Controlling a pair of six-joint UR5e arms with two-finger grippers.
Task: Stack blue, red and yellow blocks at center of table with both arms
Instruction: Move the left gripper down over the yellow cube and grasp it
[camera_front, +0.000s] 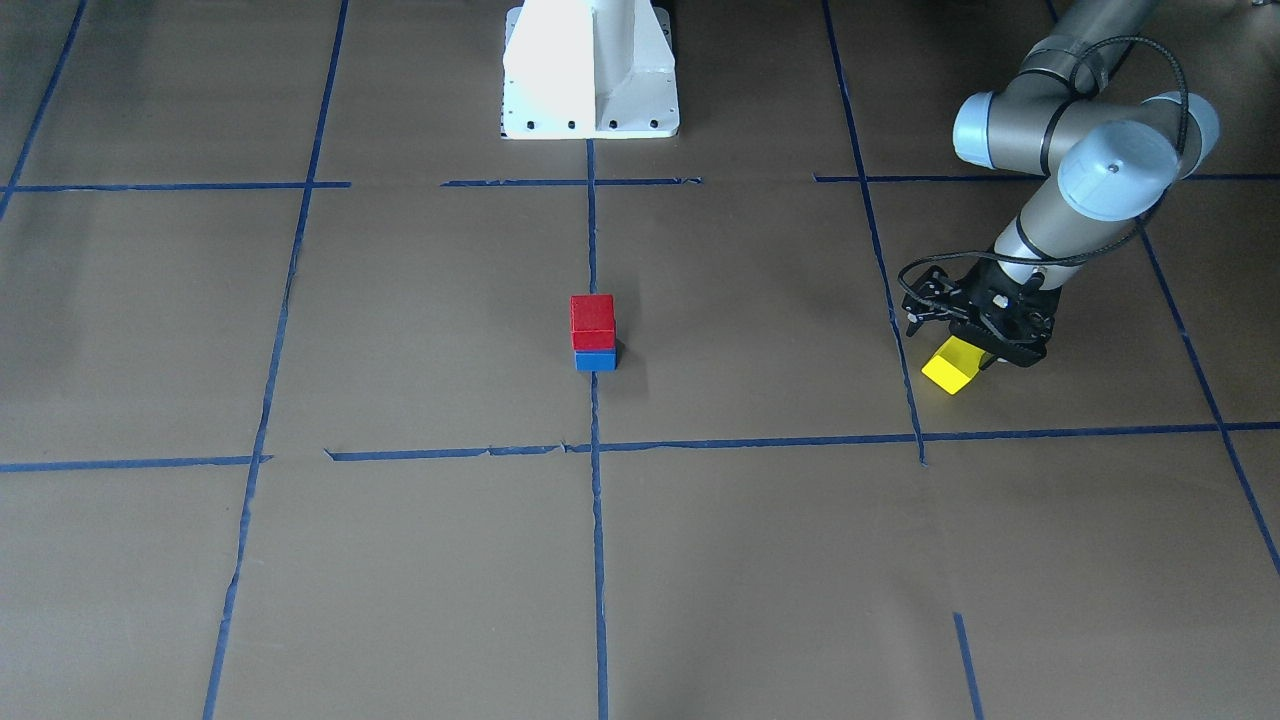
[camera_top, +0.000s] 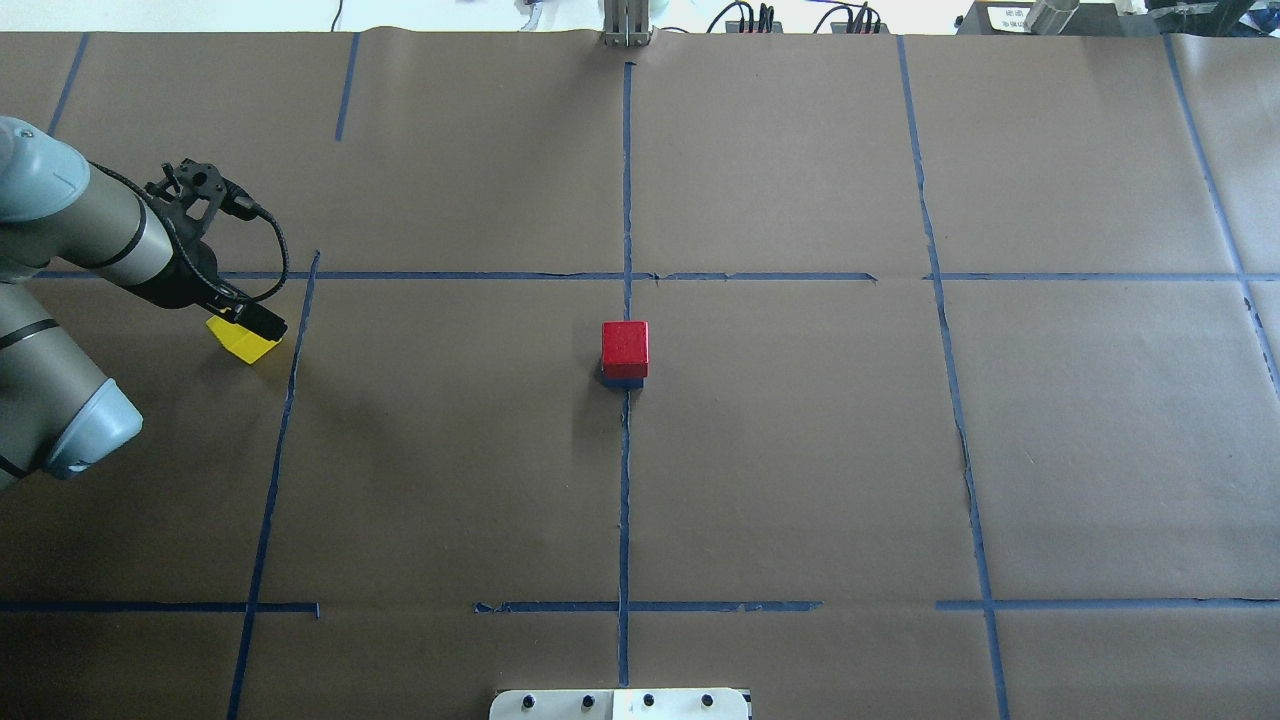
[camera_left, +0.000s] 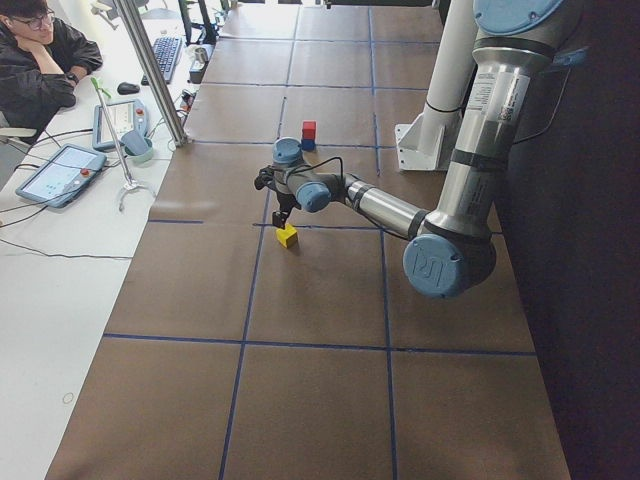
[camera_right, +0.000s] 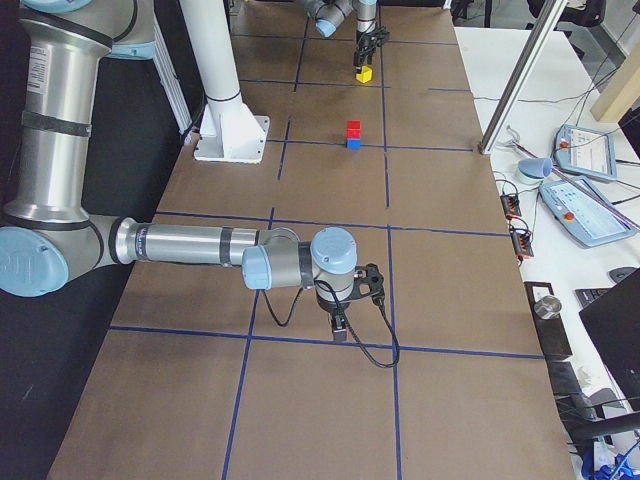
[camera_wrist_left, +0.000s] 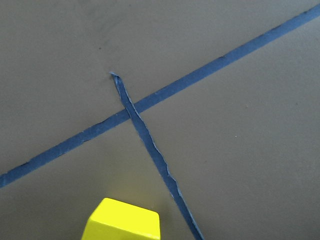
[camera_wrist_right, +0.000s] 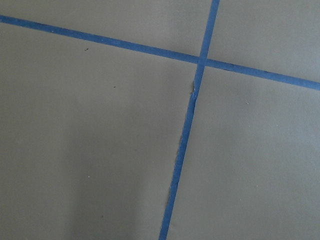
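Red block (camera_front: 592, 320) sits on the blue block (camera_front: 596, 361) at the table (camera_front: 760, 300) centre, leaving only the yellow block (camera_front: 952, 368), well apart beneath the left gripper (camera_front: 972, 345); whether that gripper is clenched on it I cannot tell.

There are three small cubic blocks: one red block (camera_front: 592, 320), one blue block (camera_front: 596, 361) and one yellow block (camera_front: 950, 368). Two grey-and-silver robot arms show, the left arm (camera_front: 1085, 165) and the right arm (camera_right: 190, 243). There is one brown paper-covered table (camera_front: 300, 560), one white metal pedestal (camera_front: 590, 70) and one seated operator in black (camera_left: 40, 62).
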